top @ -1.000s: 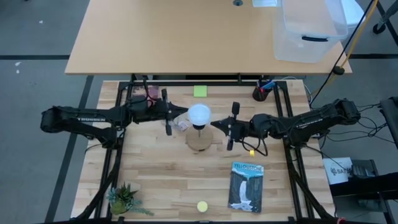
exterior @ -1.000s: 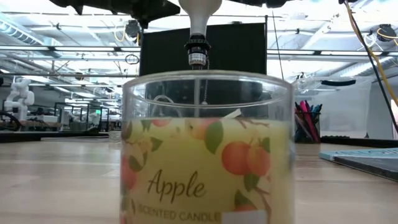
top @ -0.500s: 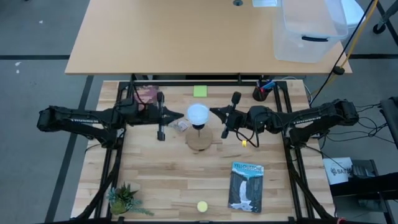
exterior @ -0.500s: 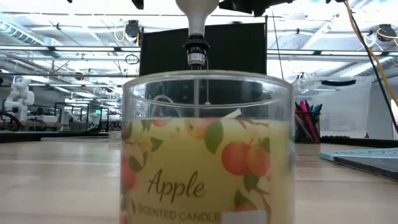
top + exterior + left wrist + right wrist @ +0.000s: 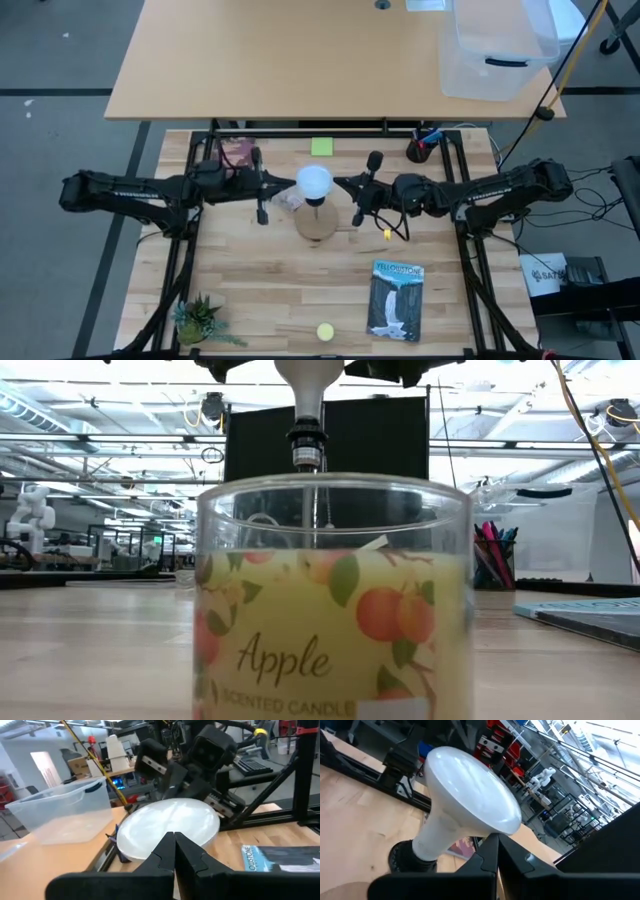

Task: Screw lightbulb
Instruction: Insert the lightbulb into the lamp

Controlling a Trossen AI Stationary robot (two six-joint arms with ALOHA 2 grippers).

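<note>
You've got the light butcher-block wooden table (image 5: pixel 270 290) with both dark arms reaching in toward its middle. Beyond the grippers sits the clear plastic storage bin (image 5: pixel 497 50) on a second, plain tan table.

On the right gripper's side and nearer the front edge lies the blue paperback book with a waterfall cover (image 5: pixel 396 300). Right up against the low camera stands the glass jar candle with an apple label (image 5: pixel 333 600), hiding most of what's behind it.

Between the two grippers sits the round wooden cone-shaped base (image 5: pixel 318 222), and the white-domed lightbulb with a white tapered neck (image 5: pixel 314 181) stands upright over it, screw end down in the black socket (image 5: pixel 410 857).

The left gripper (image 5: pixel 283 183) has its fingers pressed together, with the tip right at the dome's edge on its side. The right gripper (image 5: pixel 342 183) is the same deal, fingers together, tip at the opposite edge of the dome. So the bulb's pinched between two closed tips rather than inside either one's fingers. From each wrist view you see the dome just past the joined fingertips; whether they actually touch the glass, you can't quite tell.
</note>
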